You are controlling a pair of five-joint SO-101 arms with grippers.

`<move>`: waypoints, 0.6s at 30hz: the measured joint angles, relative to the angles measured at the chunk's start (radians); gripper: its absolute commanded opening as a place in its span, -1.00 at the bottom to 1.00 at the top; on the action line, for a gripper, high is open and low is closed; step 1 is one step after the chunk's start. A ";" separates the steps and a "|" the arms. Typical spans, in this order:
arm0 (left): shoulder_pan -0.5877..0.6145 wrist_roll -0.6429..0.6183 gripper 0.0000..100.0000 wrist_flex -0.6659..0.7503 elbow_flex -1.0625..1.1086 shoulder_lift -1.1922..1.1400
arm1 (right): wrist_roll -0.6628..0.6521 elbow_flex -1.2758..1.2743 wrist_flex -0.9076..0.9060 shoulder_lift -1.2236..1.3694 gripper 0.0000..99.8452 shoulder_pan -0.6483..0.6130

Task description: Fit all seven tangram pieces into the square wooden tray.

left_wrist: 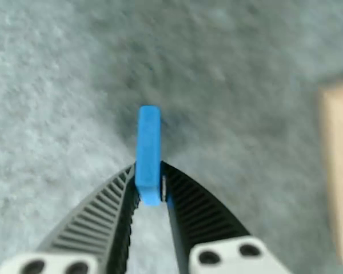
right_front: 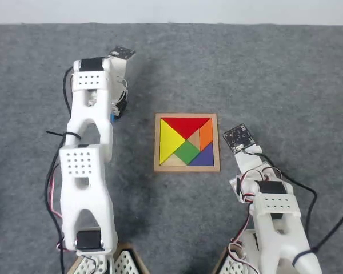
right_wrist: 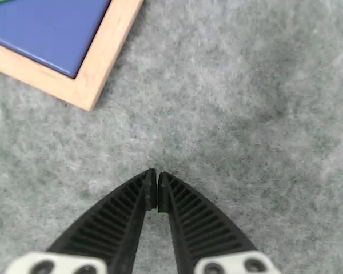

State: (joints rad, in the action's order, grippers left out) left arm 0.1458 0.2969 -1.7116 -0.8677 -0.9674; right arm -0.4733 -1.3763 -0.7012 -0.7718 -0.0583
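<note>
— How many claws, and what is each doing?
— Two. The left claw (left_wrist: 150,174) pinches one bright blue flat piece (left_wrist: 148,137) edge-on between its two black ribbed fingers (left_wrist: 97,211), and the piece sticks out past the tips. The right claw (right_wrist: 156,178) is pressed together on nothing, its tips meeting over bare mat.
— Where do they sit?
— The left claw hangs left of the square wooden tray (right_front: 158,142) and a little farther back, well apart from it. Whether the blue piece touches the mat I cannot tell. The right claw is by the tray's near right corner, just outside the pale wood rim.
— What lies in the tray?
— Five coloured pieces, flat and smooth: one large red triangle (right_front: 186,124) along the far side, one large yellow triangle (right_front: 168,142) on the left, one green square (right_front: 187,152) at the middle of the near side, one orange four-sided piece (right_front: 206,136) on the right, and one violet-blue triangle (right_front: 204,156) in the near right corner. Two small wood-coloured triangles also show, one at the centre and one at the near left corner. Whether they are pieces or bare floor, I cannot tell.
— And around it?
— Two white plastic arms (right_front: 88,165), one grey fuzzy felt mat (right_front: 286,85) covering the table, and a pale strip of wall (right_front: 217,10) along the far edge
</note>
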 measured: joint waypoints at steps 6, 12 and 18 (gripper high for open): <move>-0.143 0.166 -0.98 0.000 0.448 0.423 | 0.000 0.000 0.000 0.000 -0.98 0.000; -0.362 0.407 -0.98 0.135 0.898 0.787 | 0.000 0.000 0.000 0.000 -0.98 0.006; -0.471 0.491 -0.98 0.245 1.097 0.799 | 0.110 0.003 0.025 0.000 -0.99 0.114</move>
State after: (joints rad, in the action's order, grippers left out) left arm -0.3253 0.7879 -1.4661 0.2294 -0.1680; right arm -0.3629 -1.3732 -0.6767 -0.7718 0.0552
